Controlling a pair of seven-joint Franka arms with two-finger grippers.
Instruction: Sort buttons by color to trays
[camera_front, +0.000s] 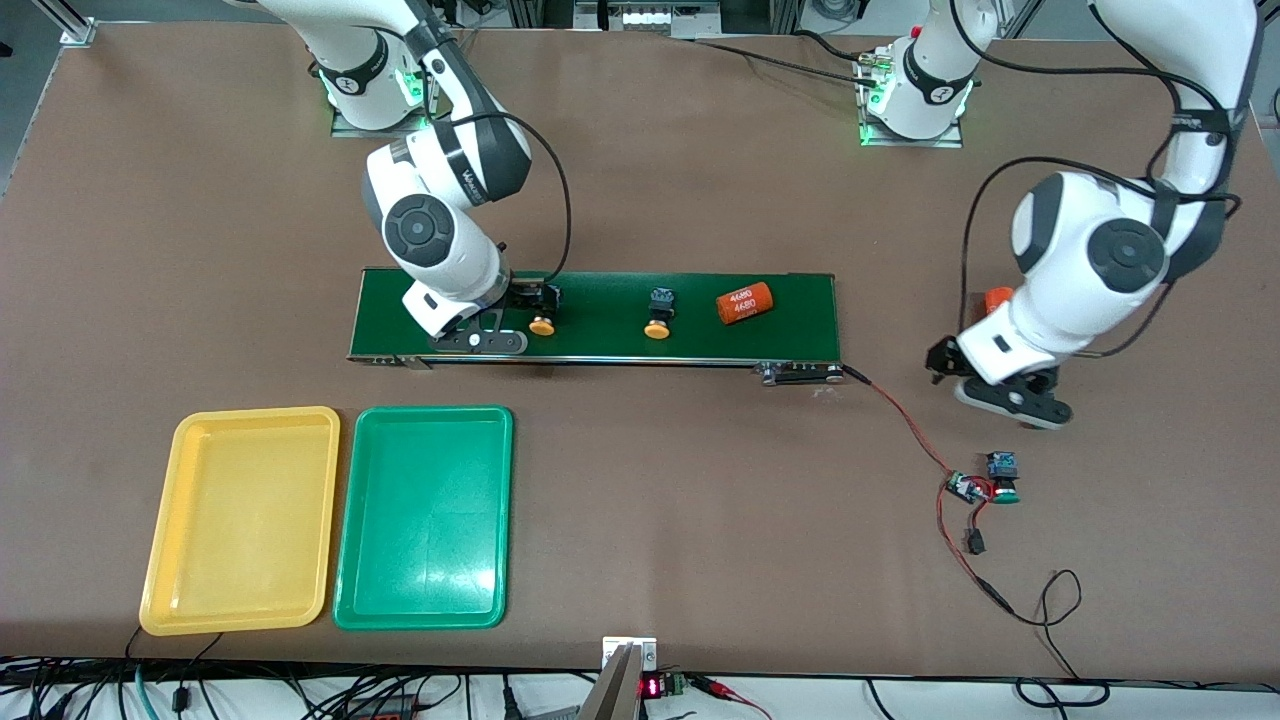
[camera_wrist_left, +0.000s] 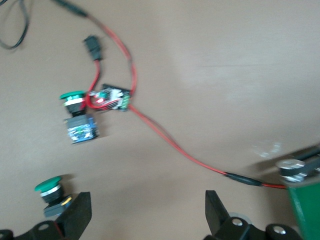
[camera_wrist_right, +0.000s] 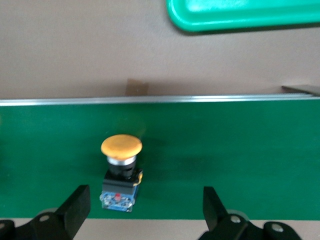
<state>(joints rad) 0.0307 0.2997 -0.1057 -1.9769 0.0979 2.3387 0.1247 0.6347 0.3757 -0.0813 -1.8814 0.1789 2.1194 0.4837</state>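
Observation:
Two orange-capped buttons (camera_front: 542, 322) (camera_front: 657, 324) lie on the belt. My right gripper (camera_front: 528, 298) (camera_wrist_right: 145, 210) hangs open, low over the belt's end toward the right arm. One orange-capped button (camera_wrist_right: 121, 147) lies in front of its fingers, body end close to one finger (camera_wrist_right: 75, 205), untouched. My left gripper (camera_front: 942, 362) (camera_wrist_left: 147, 210) is open over bare table, nothing between its fingers. A green-capped button (camera_wrist_left: 49, 187) stands just outside one finger (camera_wrist_left: 77, 212). A second green button (camera_wrist_left: 75, 100) (camera_front: 1003, 482) lies by the circuit board. The yellow tray (camera_front: 160, 520) and green tray (camera_front: 350, 520) sit side by side, nearer the front camera.
An orange "4680" cylinder (camera_front: 745, 303) lies on the dark-green conveyor belt (camera_front: 790, 320). Another orange cylinder (camera_front: 998, 297) shows partly beside the left arm. A circuit board (camera_front: 965, 488) (camera_wrist_left: 112, 97) on red wires (camera_front: 905, 425) trails from the belt's end across the table.

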